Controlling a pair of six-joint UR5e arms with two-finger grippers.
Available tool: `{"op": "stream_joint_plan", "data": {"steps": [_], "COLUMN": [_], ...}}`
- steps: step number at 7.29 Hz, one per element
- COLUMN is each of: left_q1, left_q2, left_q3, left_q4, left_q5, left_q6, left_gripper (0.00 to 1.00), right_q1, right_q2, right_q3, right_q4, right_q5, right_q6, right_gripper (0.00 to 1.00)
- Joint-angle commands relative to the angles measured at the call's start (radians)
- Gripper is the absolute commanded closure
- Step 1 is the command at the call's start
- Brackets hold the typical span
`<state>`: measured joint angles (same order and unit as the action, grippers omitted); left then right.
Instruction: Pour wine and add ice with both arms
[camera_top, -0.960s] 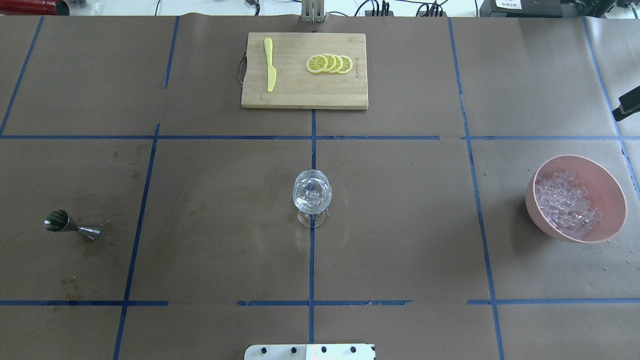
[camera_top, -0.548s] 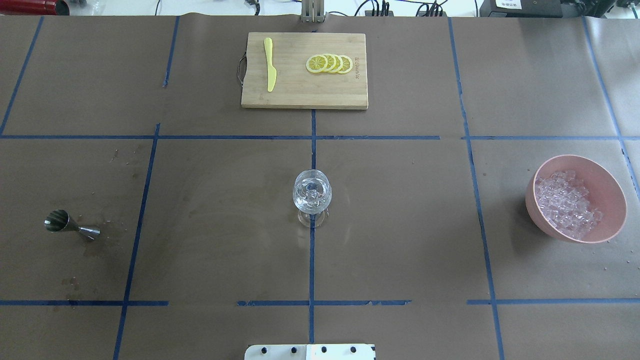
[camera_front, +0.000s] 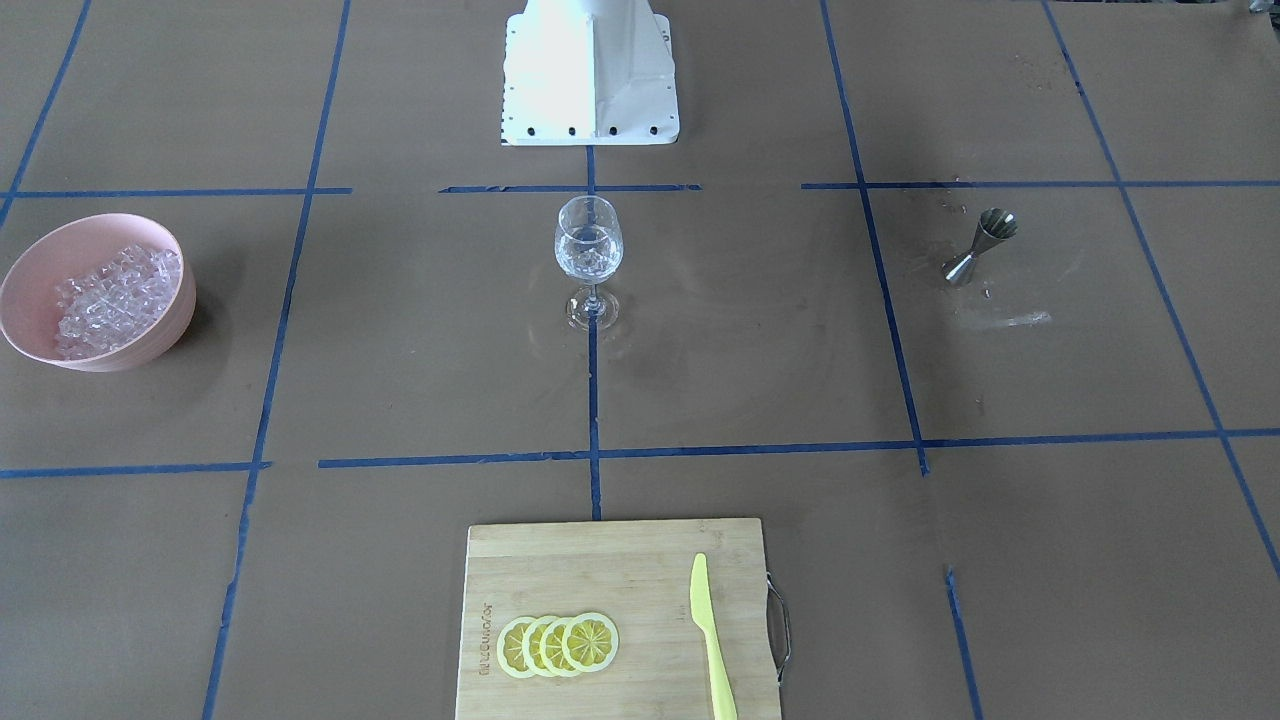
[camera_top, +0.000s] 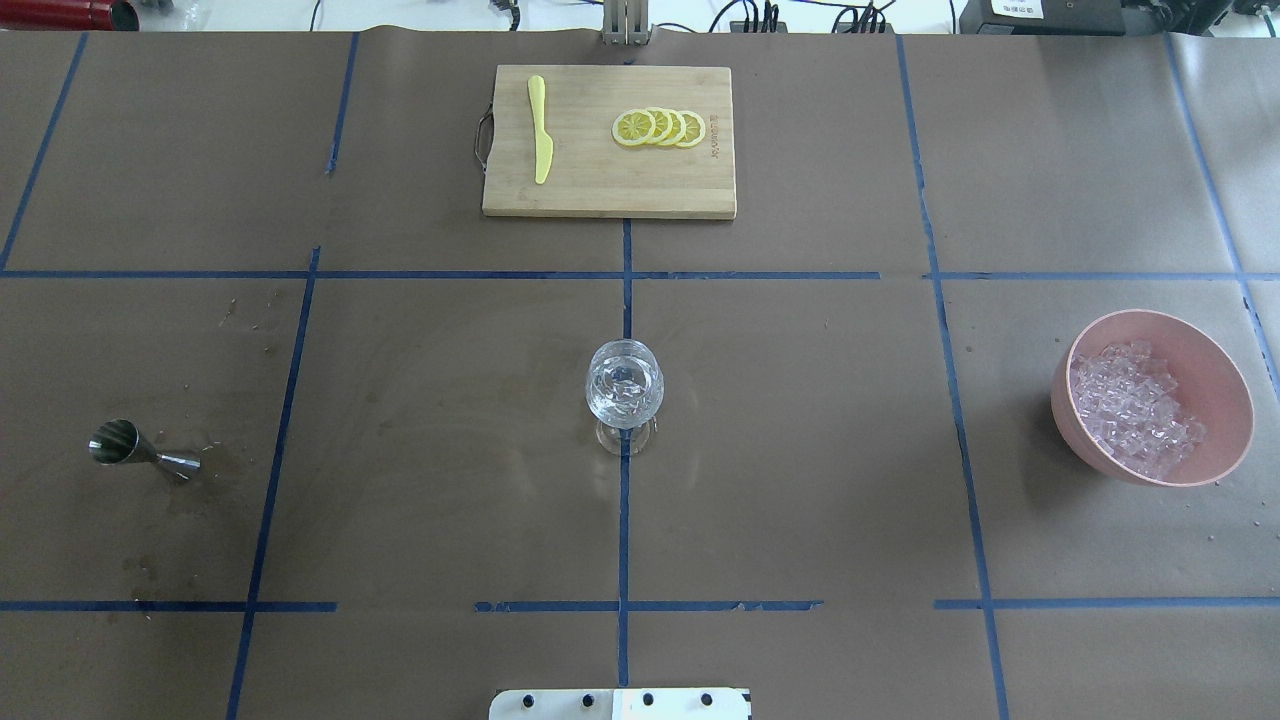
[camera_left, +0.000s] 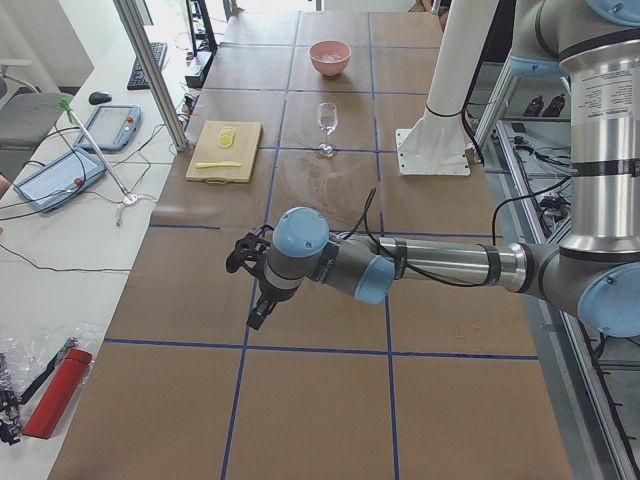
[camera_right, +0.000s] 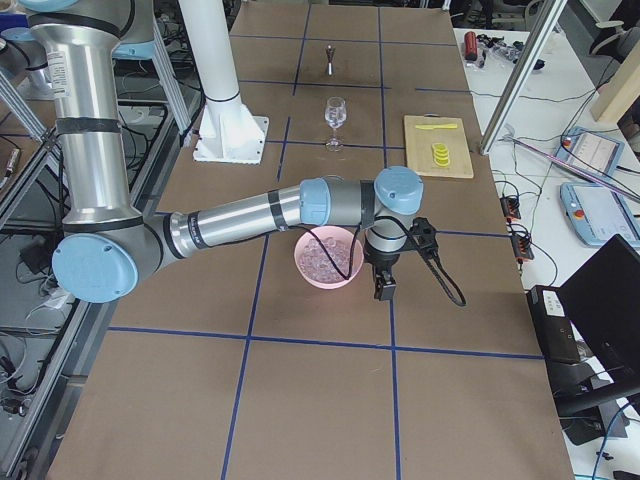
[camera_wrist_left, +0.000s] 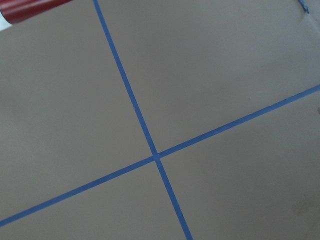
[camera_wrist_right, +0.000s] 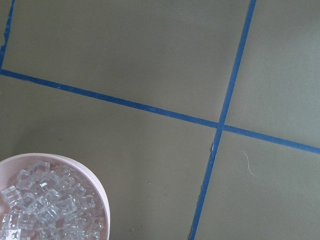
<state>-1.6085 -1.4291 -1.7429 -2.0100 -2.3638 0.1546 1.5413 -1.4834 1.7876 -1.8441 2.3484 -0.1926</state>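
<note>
When parking away from the glass (camera_top: 624, 392), stay clear of the bowl (camera_top: 1218, 385).
Judging by ice (camera_top: 1135, 410) heaped in that pink bowl toward the counter's (camera_top: 800, 450) right end, with a few cubes already lodged in the glass at the middle, treat pouring and icing as probably done. Raise the right hand (camera_right: 384, 290), hanging just beside the bowl's rim, straight up before any swing, to avoid knocking cubes out. Keep the left hand (camera_left: 257, 308) over bare counter at the far left end, well apart from the steel jigger (camera_top: 140, 455). Cannot tell from the side views whether wide or narrow, for either hand. Leave the glass stem untouched and upright.
</note>
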Motion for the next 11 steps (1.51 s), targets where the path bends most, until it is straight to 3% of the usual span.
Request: {"op": "stream_joint_plan", "data": {"steps": [1,2,4,6,11], "left_q1": [-0.004,0.001,-0.004,0.001,0.006], "left_q2": [0.009,0.007,-0.03,0.03,0.041], "left_q3": [-0.001,0.012,-0.031,-0.03,-0.021], "left_q4": [-0.041,-0.026,0.242,0.244,0.263], "left_q5": [0.003,0.002,0.005,0.002,0.002], "left_q6": [0.003,0.002,0.002,0.003,0.002], "left_gripper": [0.0,0.0,0.0,0.0,0.0], "right_q1": [0.0,0.002,0.003,0.003,0.003], "right_q2": [0.011,0.009,-0.006,-0.012,-0.037], "right_q3": [-0.008,-0.013,-0.013,-0.011,-0.013], "right_q4": [0.003,0.003,0.003,0.006,0.009], "right_q5": [-0.001,0.0,0.003,0.002,0.003], "right_q6": [0.007,0.007,0.007,0.007,0.009], "right_gripper": [0.0,0.0,0.0,0.0,0.0]}}
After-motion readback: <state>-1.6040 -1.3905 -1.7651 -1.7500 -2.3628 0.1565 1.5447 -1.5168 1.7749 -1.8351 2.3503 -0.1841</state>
